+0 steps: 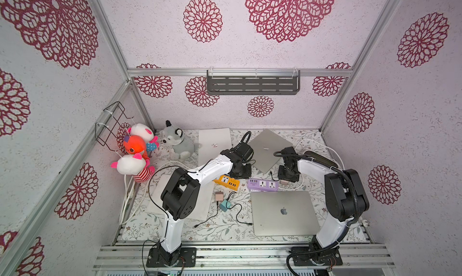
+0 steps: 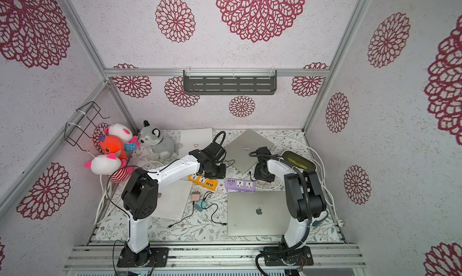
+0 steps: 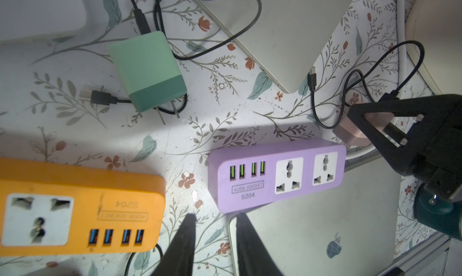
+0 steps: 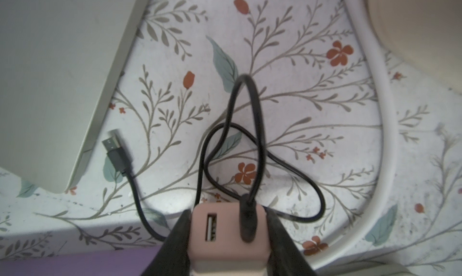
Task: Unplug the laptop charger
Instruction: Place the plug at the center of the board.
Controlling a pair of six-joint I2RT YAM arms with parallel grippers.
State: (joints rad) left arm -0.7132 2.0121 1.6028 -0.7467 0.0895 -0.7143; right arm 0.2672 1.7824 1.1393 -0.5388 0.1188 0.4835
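Right gripper clamping boxy matte pink charger, thin black cable looped

On the floral-print surface, an orange plastic power strip lies near the middle. A purple plastic power strip lies to its right, apart from it. The left tool hangs over the gap between them. A pink plastic laptop charger sits between the right tool's jaws at the purple strip's right end. A closed silver metal laptop lies just in front of the purple strip. A closed grey laptop, turned cornerwise, lies behind it, with a closed white laptop further left. A small pink charger cube and a green charger cube lie together in front of the orange strip. A heap of plush toys fills the rear left corner.
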